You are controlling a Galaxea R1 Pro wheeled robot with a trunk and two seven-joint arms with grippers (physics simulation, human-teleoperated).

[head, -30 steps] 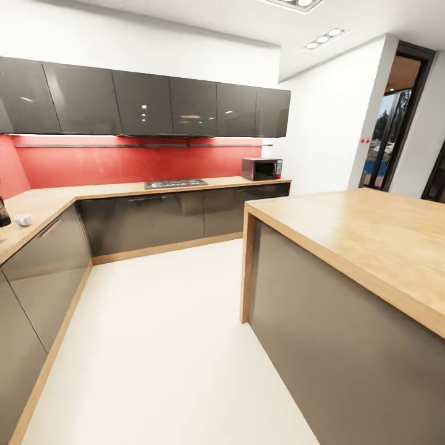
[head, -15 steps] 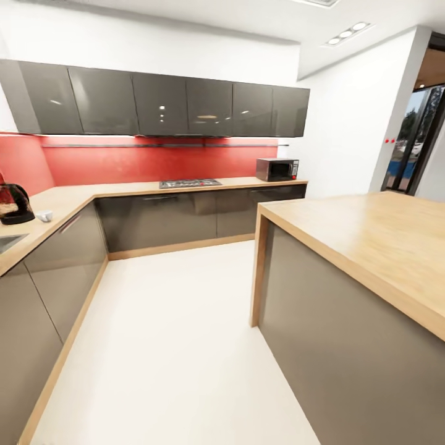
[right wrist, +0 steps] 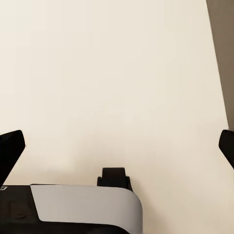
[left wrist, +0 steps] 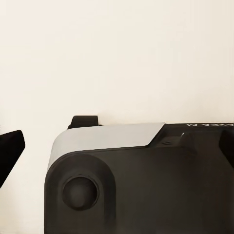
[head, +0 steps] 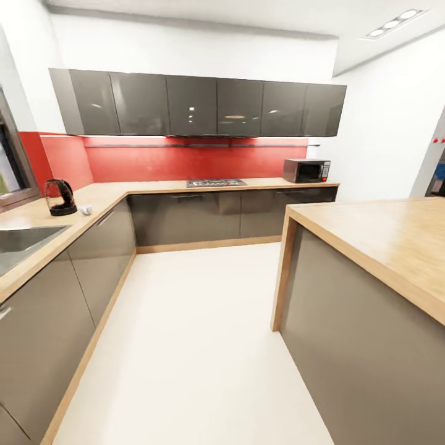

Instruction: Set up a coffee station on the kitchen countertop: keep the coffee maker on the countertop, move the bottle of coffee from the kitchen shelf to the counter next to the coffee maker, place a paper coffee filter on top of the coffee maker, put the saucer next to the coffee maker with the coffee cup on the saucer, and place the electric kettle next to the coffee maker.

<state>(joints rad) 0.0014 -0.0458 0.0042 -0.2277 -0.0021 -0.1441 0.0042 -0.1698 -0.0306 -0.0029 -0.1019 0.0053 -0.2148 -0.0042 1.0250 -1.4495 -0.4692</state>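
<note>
Kitchen in transit: dark glass electric kettle [head: 60, 196] and small white cup [head: 86, 210] stand at mid-left of the frame on the wooden L-shaped table [head: 105, 196]. Both grippers' jaws are open and empty. Risk: base clipping the grey-sided wooden island [head: 371, 247] while turning.

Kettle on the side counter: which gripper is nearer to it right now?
Left, probably. The kettle stands far ahead on the robot's left; left gripper and right gripper both hang over floor, well short.
</note>
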